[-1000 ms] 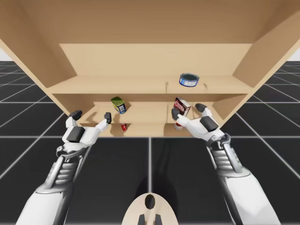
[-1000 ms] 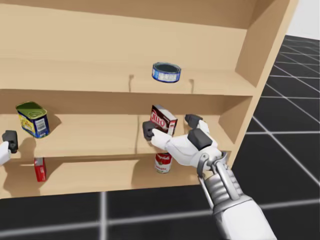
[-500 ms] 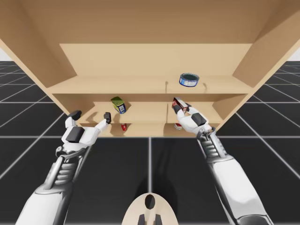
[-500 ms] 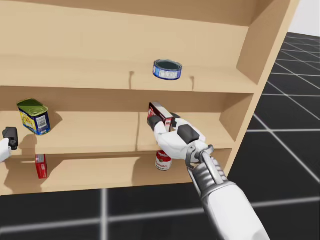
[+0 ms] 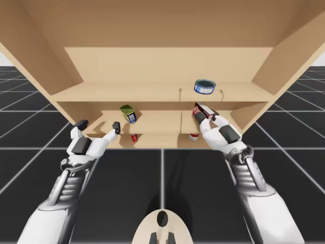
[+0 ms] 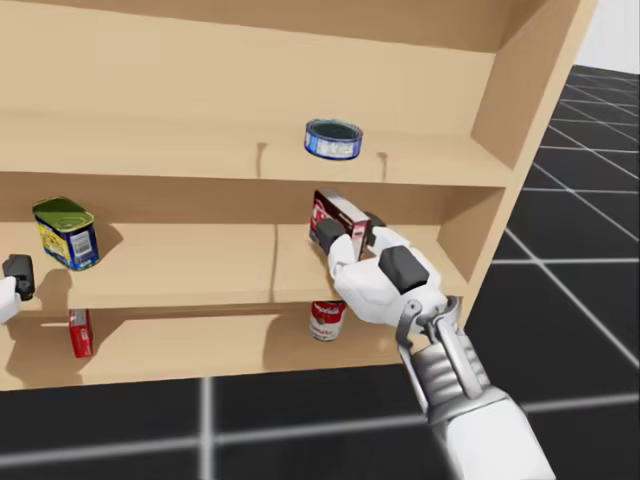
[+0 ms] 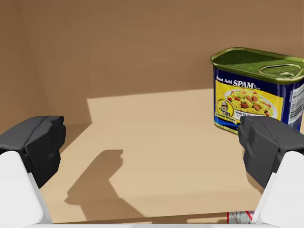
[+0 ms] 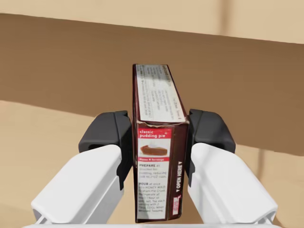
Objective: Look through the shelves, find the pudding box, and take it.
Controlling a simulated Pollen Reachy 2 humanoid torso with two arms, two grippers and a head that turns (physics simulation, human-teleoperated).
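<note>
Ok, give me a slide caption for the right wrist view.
Right gripper shut on the dark red pudding box, gripping its two broad sides, wooden shelf behind.

A light wooden shelf unit [image 5: 167, 63] (open-fronted, evenly lit) stands on a black floor [image 5: 122, 178] crossed by pale gridlines.

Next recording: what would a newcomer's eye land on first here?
My right pincer is clamped on the dark red pudding box, held at the right bay of the middle shelf. A flat blue can sits on the top shelf, and my open left pincer faces a yellow-and-blue tin.
</note>
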